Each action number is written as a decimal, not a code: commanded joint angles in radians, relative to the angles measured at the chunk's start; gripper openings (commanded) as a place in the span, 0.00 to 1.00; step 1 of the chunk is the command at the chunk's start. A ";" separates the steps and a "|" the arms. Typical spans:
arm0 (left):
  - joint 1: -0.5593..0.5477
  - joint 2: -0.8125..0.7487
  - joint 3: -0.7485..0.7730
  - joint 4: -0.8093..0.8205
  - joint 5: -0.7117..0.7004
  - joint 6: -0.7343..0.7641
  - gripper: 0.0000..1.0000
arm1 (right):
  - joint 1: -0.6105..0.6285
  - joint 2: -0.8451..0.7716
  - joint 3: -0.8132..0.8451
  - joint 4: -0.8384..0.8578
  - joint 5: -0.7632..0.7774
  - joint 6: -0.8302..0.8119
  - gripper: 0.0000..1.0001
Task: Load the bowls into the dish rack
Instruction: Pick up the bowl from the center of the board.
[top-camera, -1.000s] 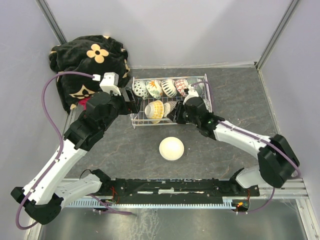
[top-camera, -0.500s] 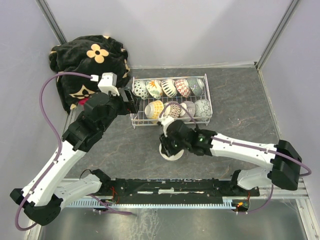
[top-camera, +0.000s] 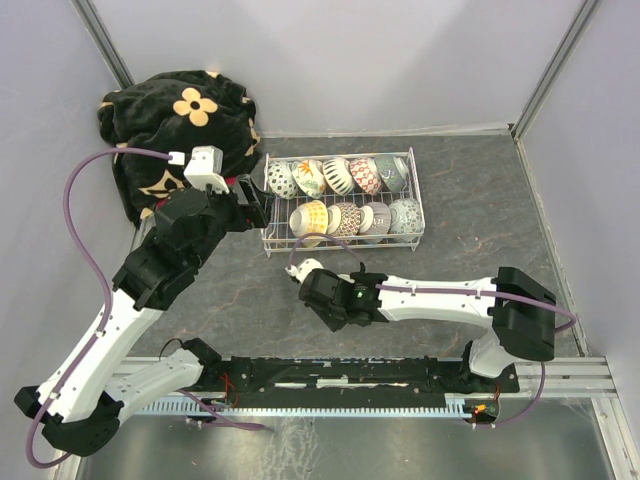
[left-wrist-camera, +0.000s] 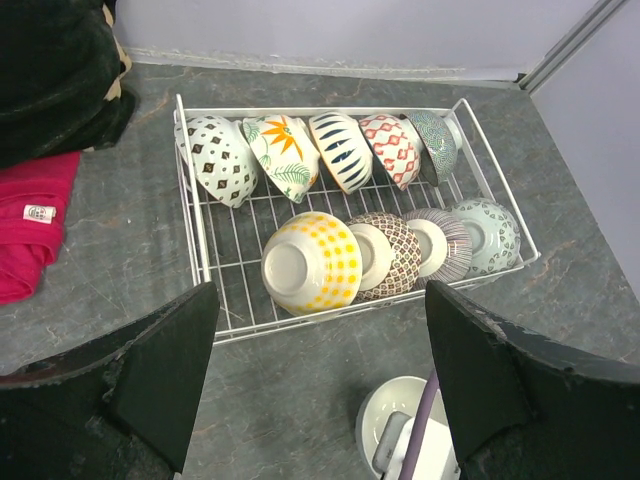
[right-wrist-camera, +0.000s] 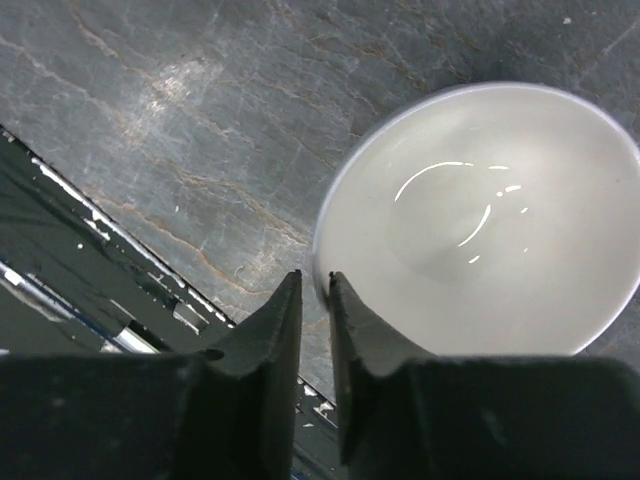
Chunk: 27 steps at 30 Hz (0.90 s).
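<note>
The white wire dish rack (top-camera: 343, 156) (left-wrist-camera: 300, 109) holds several patterned bowls on edge in two rows, among them a yellow dotted bowl (left-wrist-camera: 312, 262) (top-camera: 311, 216) at the front left. One plain white bowl (right-wrist-camera: 480, 220) (left-wrist-camera: 392, 418) stands upright on the grey table in front of the rack. My right gripper (right-wrist-camera: 315, 278) (top-camera: 328, 295) hangs over it and covers it in the top view. Its jaws stand narrowly apart, one finger outside and one inside the rim, with a sliver of table showing beside the rim. My left gripper (left-wrist-camera: 320, 300) (top-camera: 256, 206) hovers wide open and holding nothing at the rack's left end.
A dark flowered blanket (top-camera: 180, 115) lies heaped in the back left corner, with a red cloth (left-wrist-camera: 28, 228) beside it. The black mounting rail (top-camera: 350, 375) runs along the near edge, close to my right gripper. Grey walls close in the table on three sides.
My right arm has swung from the rack's front row down to the white bowl on the table, and its jaws have narrowed round the rim. The left arm has barely shifted.
</note>
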 joint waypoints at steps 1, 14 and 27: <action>0.006 -0.017 0.039 0.011 -0.018 0.046 0.90 | 0.010 0.004 0.046 -0.011 0.043 -0.009 0.18; 0.006 -0.010 0.034 0.022 -0.012 0.045 0.90 | 0.005 -0.180 0.107 -0.044 0.128 -0.041 0.01; 0.006 -0.016 0.037 0.017 -0.020 0.045 0.90 | -0.243 -0.260 0.368 0.088 -0.146 -0.037 0.01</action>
